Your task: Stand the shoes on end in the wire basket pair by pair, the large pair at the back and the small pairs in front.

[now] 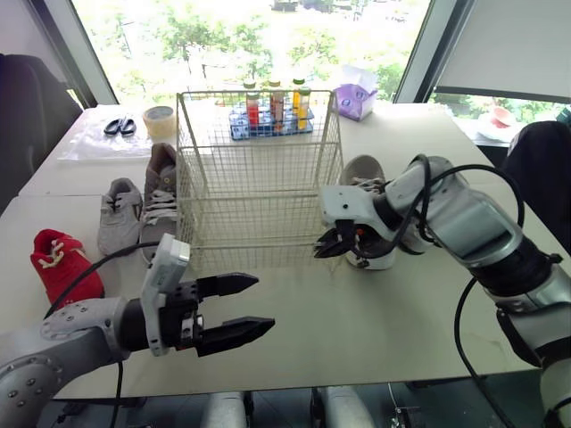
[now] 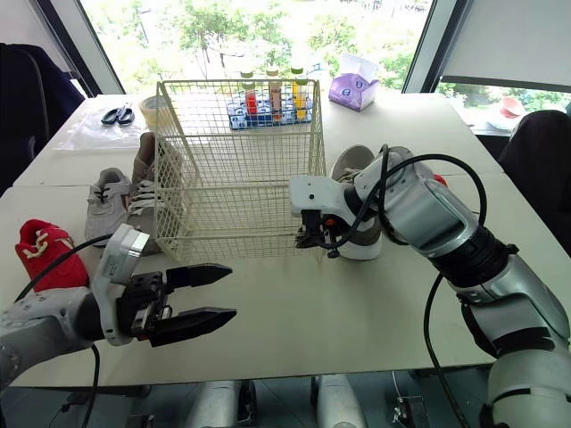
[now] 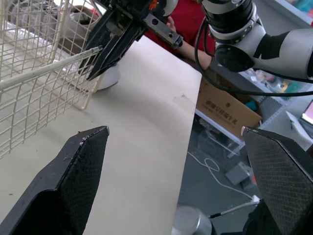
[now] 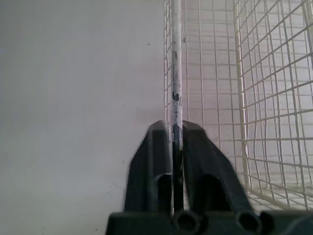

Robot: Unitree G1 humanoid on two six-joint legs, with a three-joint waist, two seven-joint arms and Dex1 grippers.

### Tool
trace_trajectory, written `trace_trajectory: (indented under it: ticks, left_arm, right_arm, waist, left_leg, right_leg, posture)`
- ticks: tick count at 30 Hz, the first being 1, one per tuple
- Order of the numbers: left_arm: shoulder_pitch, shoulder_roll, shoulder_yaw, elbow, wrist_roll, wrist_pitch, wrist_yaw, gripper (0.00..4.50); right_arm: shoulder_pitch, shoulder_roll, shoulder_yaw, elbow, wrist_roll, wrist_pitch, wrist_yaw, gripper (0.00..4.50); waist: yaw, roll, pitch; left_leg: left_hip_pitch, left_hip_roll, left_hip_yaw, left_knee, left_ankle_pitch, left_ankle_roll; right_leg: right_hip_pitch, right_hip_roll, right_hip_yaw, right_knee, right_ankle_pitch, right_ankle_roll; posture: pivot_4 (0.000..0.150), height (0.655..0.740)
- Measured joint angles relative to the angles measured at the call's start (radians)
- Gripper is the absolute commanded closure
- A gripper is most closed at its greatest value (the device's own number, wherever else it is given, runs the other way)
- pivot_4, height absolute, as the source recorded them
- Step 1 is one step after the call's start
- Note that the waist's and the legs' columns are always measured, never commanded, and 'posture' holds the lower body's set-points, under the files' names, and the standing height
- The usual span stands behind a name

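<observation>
- Right gripper (image 1: 325, 247) clamped on wire basket (image 1: 259, 183), at its front-right corner wire; white shoe (image 1: 364, 174) just behind.
- Left gripper (image 1: 264, 303) fingers apart, above surface (image 1: 375, 312) before the basket; grey shoe (image 1: 119, 217) left of the basket.

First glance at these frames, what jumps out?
The empty wire basket stands mid-table, and the right gripper is pinched on its near corner wire. The left gripper hangs open over the table in front. Grey shoes and a red shoe lie left of the basket.
</observation>
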Motion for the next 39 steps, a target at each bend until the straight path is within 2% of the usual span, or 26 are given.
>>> trace_trajectory:
  ticks: [1,4,7,11,14,15,16,17,18,20,21,23,25,27,30,32,34,37,39]
  left_arm:
    - [0.0,0.001,-0.001,0.002,0.004,0.0,-0.008,0.0]
    - [-0.01,0.005,-0.004,0.012,0.012,0.0,-0.022,0.0]
    - [-0.055,0.009,-0.017,0.027,0.009,0.0,-0.036,0.0]
    - [-0.12,0.024,-0.018,0.034,-0.043,0.001,-0.033,0.0]
    - [-0.159,0.023,-0.031,0.044,-0.091,0.003,0.004,0.0]
    - [-0.19,0.002,-0.051,0.059,-0.127,0.004,0.03,0.0]
    - [-0.207,-0.012,-0.067,0.066,-0.141,0.004,0.048,0.0]
    - [-0.222,-0.029,-0.083,0.071,-0.143,0.003,0.072,0.0]
    - [-0.263,-0.086,-0.115,0.086,-0.135,-0.007,0.134,0.0]
    - [-0.315,-0.207,-0.159,0.113,-0.118,-0.044,0.25,0.0]
    - [-0.322,-0.252,-0.175,0.125,-0.108,-0.066,0.306,0.0]
    - [-0.326,-0.289,-0.198,0.126,-0.091,-0.074,0.38,0.0]
    - [-0.321,-0.311,-0.212,0.106,-0.086,-0.082,0.436,0.0]
    - [-0.307,-0.322,-0.223,0.076,-0.076,-0.086,0.476,0.0]
    - [-0.293,-0.324,-0.226,0.045,-0.049,-0.096,0.512,0.0]
    - [-0.266,-0.298,-0.225,0.015,-0.005,-0.101,0.524,0.0]
    - [-0.23,-0.211,-0.208,-0.017,0.043,-0.097,0.495,0.0]
    - [-0.164,-0.095,-0.142,-0.063,0.05,-0.088,0.405,0.0]
    - [-0.128,-0.066,-0.107,-0.084,0.043,-0.088,0.38,0.0]
  right_arm:
    - [0.0,-0.002,0.0,-0.016,0.004,0.017,-0.005,2.17]
    - [-0.002,-0.021,-0.015,-0.094,0.051,0.1,-0.006,2.17]
    - [-0.044,-0.025,-0.098,-0.146,0.123,0.225,-0.03,2.17]
    - [-0.151,-0.014,-0.388,-0.131,0.261,0.484,-0.085,2.17]
    - [-0.143,0.06,-0.652,-0.139,0.306,0.588,-0.194,2.17]
    - [-0.088,0.118,-0.758,-0.165,0.294,0.568,-0.279,1.75]
    - [-0.048,0.146,-0.808,-0.176,0.282,0.561,-0.333,1.63]
    - [0.0,0.176,-0.854,-0.187,0.266,0.557,-0.385,1.32]
    - [0.117,0.248,-0.958,-0.252,0.244,0.534,-0.462,0.88]
    - [0.36,0.411,-1.073,-0.364,0.204,0.45,-0.592,0.03]
    - [0.492,0.522,-1.088,-0.404,0.172,0.395,-0.673,0.03]
    - [0.609,0.646,-1.091,-0.467,0.129,0.32,-0.808,0.03]
    - [0.644,0.668,-1.06,-0.565,0.099,0.238,-0.913,0.03]
    - [0.679,0.687,-1.014,-0.651,0.087,0.174,-0.979,0.03]
    - [0.742,0.705,-0.964,-0.672,0.088,0.148,-1.028,0.03]
    - [0.801,0.727,-0.925,-0.668,0.091,0.146,-1.056,0.03]
    - [0.82,0.732,-0.88,-0.651,0.092,0.136,-1.083,0.03]
    - [0.835,0.727,-0.843,-0.626,0.092,0.106,-1.107,0.03]
    - [0.848,0.724,-0.821,-0.608,0.092,0.092,-1.122,0.03]
  waist:
    - [0.001,0.0,0.0]
    - [0.005,0.0,0.0]
    - [0.005,0.0,0.0]
    - [0.007,0.0,0.0]
    - [0.005,-0.002,-0.001]
    - [0.006,-0.002,-0.001]
    - [0.006,-0.002,-0.001]
    - [0.007,-0.002,-0.001]
    - [0.014,-0.005,-0.004]
    - [0.031,-0.008,-0.006]
    - [0.03,-0.005,-0.004]
    - [0.022,0.007,-0.003]
    - [0.001,0.01,-0.003]
    - [-0.003,0.007,-0.004]
    - [0.002,0.007,-0.005]
    - [0.003,0.007,-0.005]
    - [0.0,0.006,-0.005]
    - [0.001,0.007,-0.004]
    - [0.007,0.007,-0.005]
  left_leg:
    - [0.0,0.0,0.0,0.0,0.0,0.0]
    - [0.0,0.0,0.0,0.0,0.0,0.0]
    - [0.0,0.0,0.0,0.0,0.0,0.0]
    - [0.0,0.0,0.0,0.0,0.0,0.0]
    - [0.001,0.0,0.0,0.0,0.0,0.001]
    - [0.002,0.0,0.0,0.0,0.0,0.001]
    - [0.002,0.0,0.0,0.0,0.0,0.001]
    - [0.002,-0.001,0.0,0.0,0.0,0.001]
    - [0.004,-0.001,-0.002,-0.002,0.0,0.001]
    - [0.007,-0.001,-0.002,-0.002,0.0,0.002]
    - [0.005,-0.001,-0.001,-0.001,0.0,0.001]
    - [-0.002,-0.002,0.003,0.0,0.004,-0.004]
    - [-0.005,-0.002,0.003,0.0,0.006,-0.004]
    - [-0.001,-0.001,-0.001,0.0,0.006,-0.004]
    - [-0.001,0.0,-0.003,-0.001,0.005,-0.002]
    - [-0.001,0.0,-0.003,-0.001,0.005,-0.002]
    - [-0.002,0.001,-0.002,-0.001,0.005,-0.002]
    - [-0.002,0.0,-0.002,-0.001,0.005,-0.002]
    - [-0.002,0.0,-0.002,0.0,0.005,-0.002]
  right_leg:
    - [0.0,0.0,0.0,0.0,0.0,0.0]
    - [0.0,0.0,0.0,0.0,0.0,-0.001]
    - [0.0,-0.001,0.0,0.0,-0.001,-0.001]
    - [0.001,-0.001,0.0,-0.001,-0.001,-0.001]
    - [0.003,-0.001,0.0,-0.002,0.0,-0.001]
    - [0.005,-0.001,0.0,-0.002,0.0,0.0]
    - [0.005,-0.001,0.0,-0.002,0.0,0.0]
    - [0.006,-0.001,0.0,-0.003,0.001,0.002]
    - [0.01,-0.001,-0.001,-0.005,0.001,0.002]
    - [0.014,0.0,-0.001,-0.007,0.002,0.004]
    - [0.011,0.0,0.001,-0.006,0.003,0.008]
    - [0.001,-0.001,0.006,-0.003,0.006,0.014]
    - [-0.003,0.0,0.007,-0.002,0.007,0.015]
    - [0.001,0.006,0.007,-0.002,0.007,0.014]
    - [0.001,0.009,0.005,-0.002,0.006,0.011]
    - [0.001,0.009,0.005,-0.002,0.006,0.009]
    - [0.0,0.009,0.006,-0.002,0.006,0.008]
    - [-0.001,0.008,0.006,-0.002,0.005,0.007]
    - [-0.001,0.008,0.006,-0.003,0.005,0.006]
  posture:
    - [0.15,0.6552]
    - [0.15,0.6552]
    - [0.15,0.6552]
    - [0.15,0.6552]
    - [0.15,0.6552]
    - [0.15,0.6552]
    - [0.15,0.6552]
    - [0.15,0.6552]
    - [0.15,0.6552]
    - [0.15,0.6552]
    - [0.15,0.6552]
    - [0.15,0.6552]
    - [0.15,0.6552]
    - [0.15,0.6552]
    - [0.15,0.6552]
    - [0.15,0.6552]
    - [0.15,0.6552]
    - [0.15,0.6552]
    - [0.15,0.6552]
